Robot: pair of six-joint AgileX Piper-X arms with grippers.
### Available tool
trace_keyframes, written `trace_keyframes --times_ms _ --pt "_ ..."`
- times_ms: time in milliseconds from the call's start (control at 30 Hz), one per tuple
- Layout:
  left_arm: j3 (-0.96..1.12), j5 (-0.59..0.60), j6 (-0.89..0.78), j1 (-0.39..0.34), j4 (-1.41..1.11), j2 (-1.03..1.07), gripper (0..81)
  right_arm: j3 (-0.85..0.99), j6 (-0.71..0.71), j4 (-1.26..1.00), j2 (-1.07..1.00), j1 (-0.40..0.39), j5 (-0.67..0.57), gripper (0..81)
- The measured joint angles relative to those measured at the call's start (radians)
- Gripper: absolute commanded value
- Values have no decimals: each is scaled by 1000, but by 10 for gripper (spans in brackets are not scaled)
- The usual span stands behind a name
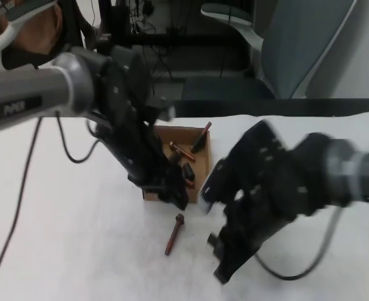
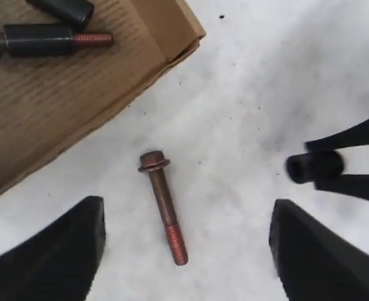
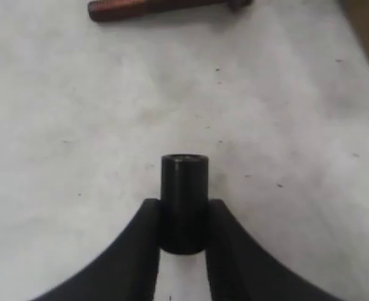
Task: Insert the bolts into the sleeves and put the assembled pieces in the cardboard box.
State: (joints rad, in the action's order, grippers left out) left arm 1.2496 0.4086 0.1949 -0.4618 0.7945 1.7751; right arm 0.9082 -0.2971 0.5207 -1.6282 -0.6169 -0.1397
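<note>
Soft overhead light is washing the white cloth-covered bench bright while the room at 12 o'clock is lying dim; the copper-coloured flanged metal bolt is casting a faint shadow, the black cylindrical sleeve catching a dull glint

High view: the camera sits behind and above both arms and faces forward and down over the bench. It is distant enough to cover both arms, the cardboard box and the room beyond.

Left wrist view: the camera on the left arm looks almost straight down past the spread fingers of the left gripper, near the surface.

Right wrist view: the camera on the right arm is very near the surface and sights along the right gripper, which is closed round a sleeve.

Shared ground: the loose bolt registers in all three views. The left wrist view also takes in a corner of the cardboard box and the right gripper with its sleeve.
</note>
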Motion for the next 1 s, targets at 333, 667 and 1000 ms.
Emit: trace_keyframes --times_ms 333,667,1000 --pt "2 -146 -7 -72 -32 107 557 -126 114 -12 391 14 10 4" --pt "14 -181 -56 -96 -85 182 557 -135 142 -9 500 14 10 4" --pt "23 -343 -76 -138 -112 198 15 -136 144 -26 500 14 8 4"
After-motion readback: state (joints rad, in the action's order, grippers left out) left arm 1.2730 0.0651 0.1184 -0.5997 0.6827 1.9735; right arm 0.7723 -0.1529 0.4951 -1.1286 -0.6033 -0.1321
